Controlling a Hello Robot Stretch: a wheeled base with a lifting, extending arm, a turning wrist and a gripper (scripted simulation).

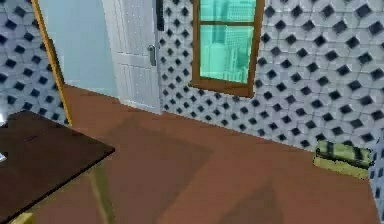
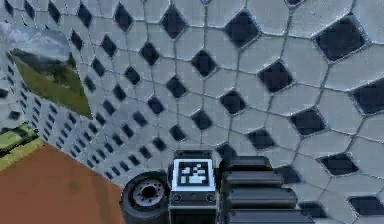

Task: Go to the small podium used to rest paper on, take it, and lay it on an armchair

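Searching well means turning the base slowly and checking the greenish thing (image 1: pixel 340 157) on the floor right of the window (image 1: pixel 226 45); whether the gripper (image 2: pixel 148 198) holds anything cannot be told.

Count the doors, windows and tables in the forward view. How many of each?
Door: 1
Window: 1
Table: 1
Total: 3

The forward view looks down toward the door (image 1: pixel 135 50). The arm side view faces the patterned wall (image 2: pixel 250 80) closely; both share it.
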